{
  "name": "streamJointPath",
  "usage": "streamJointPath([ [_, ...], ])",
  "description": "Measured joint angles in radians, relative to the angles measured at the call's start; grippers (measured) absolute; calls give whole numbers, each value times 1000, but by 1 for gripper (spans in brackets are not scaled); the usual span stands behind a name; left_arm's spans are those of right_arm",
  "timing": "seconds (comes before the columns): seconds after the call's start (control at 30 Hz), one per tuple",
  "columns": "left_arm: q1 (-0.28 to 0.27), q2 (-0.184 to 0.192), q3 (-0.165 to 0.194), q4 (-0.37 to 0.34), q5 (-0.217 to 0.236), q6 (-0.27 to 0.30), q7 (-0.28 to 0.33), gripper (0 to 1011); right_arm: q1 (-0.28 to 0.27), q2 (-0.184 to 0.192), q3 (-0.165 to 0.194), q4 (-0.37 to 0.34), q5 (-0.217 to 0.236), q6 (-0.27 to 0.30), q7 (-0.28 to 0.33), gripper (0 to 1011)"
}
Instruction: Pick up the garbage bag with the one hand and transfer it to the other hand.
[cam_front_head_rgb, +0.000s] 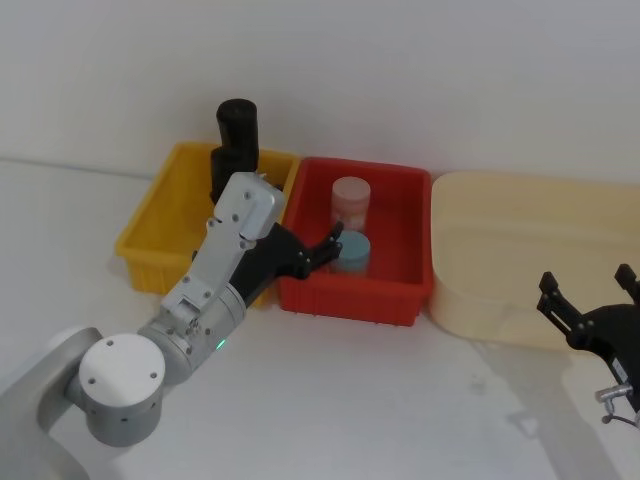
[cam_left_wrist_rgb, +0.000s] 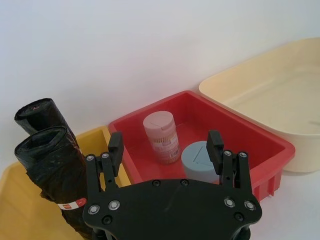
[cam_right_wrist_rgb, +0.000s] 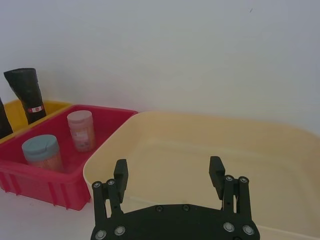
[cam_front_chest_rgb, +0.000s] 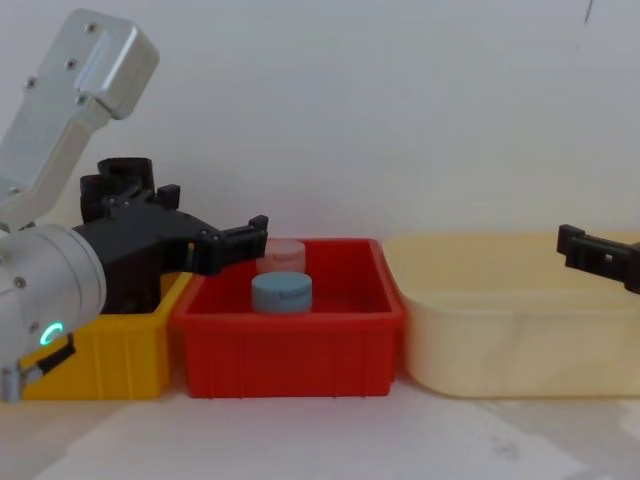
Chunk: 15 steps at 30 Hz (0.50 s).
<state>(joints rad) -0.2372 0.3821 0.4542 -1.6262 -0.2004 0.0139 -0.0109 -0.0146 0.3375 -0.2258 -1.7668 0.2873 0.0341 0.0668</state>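
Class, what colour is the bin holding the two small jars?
Red; the bin shows best in the left wrist view.

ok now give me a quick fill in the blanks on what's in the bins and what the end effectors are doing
The garbage bag and the second black roll stand in the leftmost bin, coloured ___.
The pink-lidded jar and the blue-lidded jar sit in the middle bin, coloured ___.
The left end effector, above where those bins meet, and the right end effector, by the cream tub, both have fingers ___.
Missing words: yellow; red; open.
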Motion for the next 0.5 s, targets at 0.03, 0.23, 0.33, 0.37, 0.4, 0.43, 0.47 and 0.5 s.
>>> streamJointPath([
  [0.03,0,0,0,0,0,0,0,1000,0,0,0,0,0,0,0,1001],
  [0.23,0,0,0,0,0,0,0,1000,0,0,0,0,0,0,0,1001],
  [0.33,0,0,0,0,0,0,0,1000,0,0,0,0,0,0,0,1001],
  [0.37,0,0,0,0,0,0,0,1000,0,0,0,0,0,0,0,1001],
  [0.4,0,0,0,0,0,0,0,1000,0,0,0,0,0,0,0,1001],
  [0.43,0,0,0,0,0,0,0,1000,0,0,0,0,0,0,0,1001],
  [0.47,0,0,0,0,0,0,0,1000,0,0,0,0,0,0,0,1001],
  [0.5,0,0,0,0,0,0,0,1000,0,0,0,0,0,0,0,1001],
])
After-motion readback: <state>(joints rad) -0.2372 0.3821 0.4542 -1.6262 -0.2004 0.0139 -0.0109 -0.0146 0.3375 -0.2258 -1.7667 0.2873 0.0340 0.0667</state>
